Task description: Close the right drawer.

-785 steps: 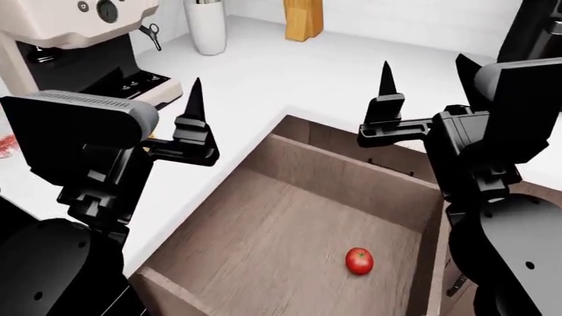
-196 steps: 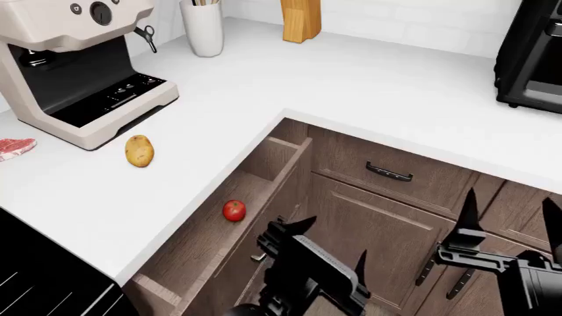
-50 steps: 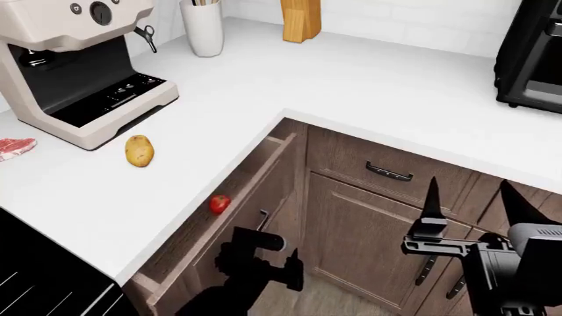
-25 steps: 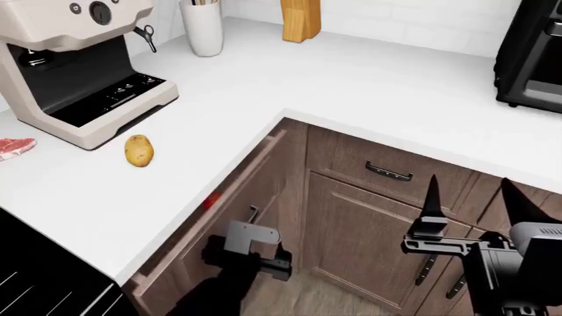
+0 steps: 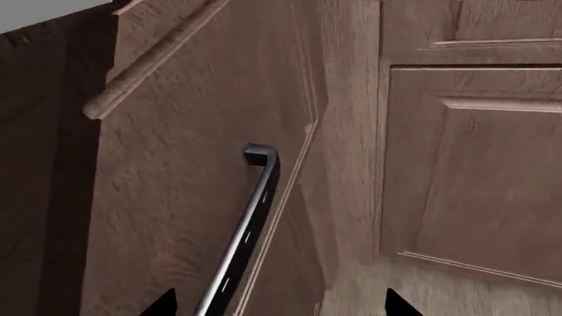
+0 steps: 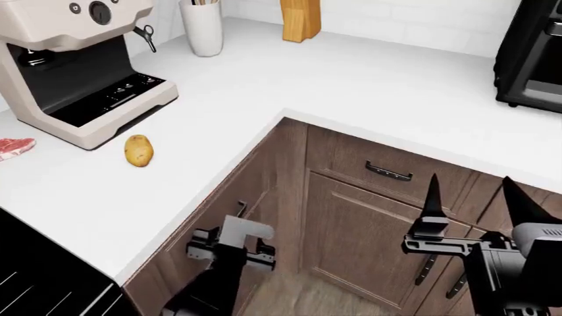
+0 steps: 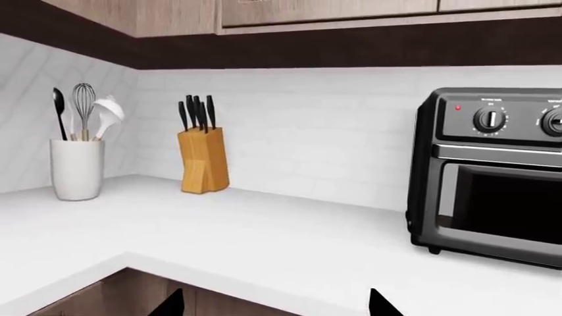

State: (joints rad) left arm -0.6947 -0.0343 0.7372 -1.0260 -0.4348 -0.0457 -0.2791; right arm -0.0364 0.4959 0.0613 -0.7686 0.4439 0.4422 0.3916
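Observation:
The right drawer [image 6: 263, 170] is pushed in under the counter's edge in the head view; none of its inside shows. Its flat grey-brown front takes up the left part of the left wrist view [image 5: 176, 197], with the slim dark bar handle [image 5: 252, 220] running along it. My left gripper [image 6: 230, 247] is low, right at that front just below the handle [image 6: 239, 209]. It is open and empty, with the handle between its fingertips [image 5: 279, 306]. My right gripper [image 6: 474, 204] is open and empty, held up away from the drawer in front of the cabinets, facing the counter [image 7: 275, 304].
The white L-shaped counter [image 6: 351, 85] holds a coffee machine [image 6: 79, 66], potato [image 6: 138, 150], raw meat [image 6: 16, 146], utensil jar [image 6: 203, 26], knife block [image 6: 301, 18] and black toaster oven [image 6: 531, 59]. A smaller drawer front [image 6: 389, 172] and cabinet door [image 6: 360, 230] stand to the right.
The drawer has slid in from wide open to under the counter, hiding the tomato. My left gripper followed its front leftwards. My right gripper stayed where it was.

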